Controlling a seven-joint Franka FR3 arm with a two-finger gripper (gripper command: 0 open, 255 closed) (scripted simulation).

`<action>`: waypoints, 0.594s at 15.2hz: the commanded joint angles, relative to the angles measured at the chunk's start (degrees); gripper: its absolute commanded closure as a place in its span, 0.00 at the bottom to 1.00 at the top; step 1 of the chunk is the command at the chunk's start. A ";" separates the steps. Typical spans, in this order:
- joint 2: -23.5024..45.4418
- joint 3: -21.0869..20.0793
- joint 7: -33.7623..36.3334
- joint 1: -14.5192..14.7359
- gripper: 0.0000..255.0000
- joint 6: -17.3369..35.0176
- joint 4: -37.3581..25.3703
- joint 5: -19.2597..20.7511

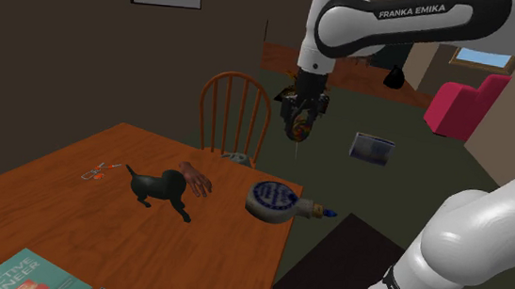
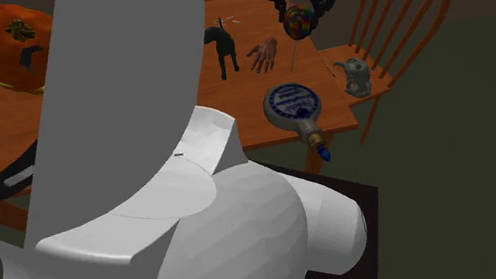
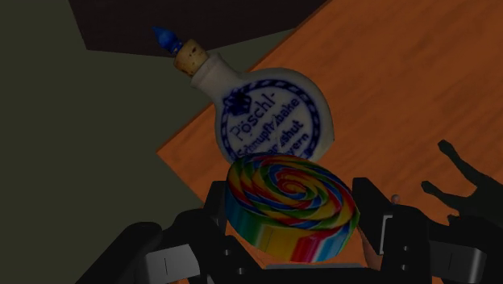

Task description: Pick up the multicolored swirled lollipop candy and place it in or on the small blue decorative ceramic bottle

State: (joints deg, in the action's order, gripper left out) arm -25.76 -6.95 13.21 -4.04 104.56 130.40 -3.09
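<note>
My gripper [image 1: 299,123] hangs above the table's corner, shut on the rainbow-swirled lollipop [image 3: 290,206]; its thin stick points down in the shoulder view. The lollipop [image 2: 297,22] shows between the fingers in the second exterior view too. The blue-and-white round flask-shaped bottle [image 1: 273,200] lies flat on the wooden table [image 1: 70,219] at its corner, its corked neck and blue tip poking past the edge. In the wrist view the bottle [image 3: 272,119] lies just beyond the lollipop, below the gripper [image 3: 302,234].
A black dog figure [image 1: 160,189] and a hand-shaped object [image 1: 196,180] stand on the table near the bottle. A wooden chair [image 1: 234,113] with a small teapot [image 2: 356,75] on its seat stands behind. A carved pumpkin [image 2: 10,48] and a teal book [image 1: 28,277] sit further off.
</note>
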 commanded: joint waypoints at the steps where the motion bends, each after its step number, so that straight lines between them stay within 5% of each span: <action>1: 0.14 -0.09 0.03 0.04 1.00 1.57 1.40 -0.05; 9: 1.15 -0.38 0.03 0.11 1.00 7.94 6.75 -0.18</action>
State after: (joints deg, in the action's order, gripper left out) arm -24.77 -7.26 13.20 -3.96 111.75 136.61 -3.24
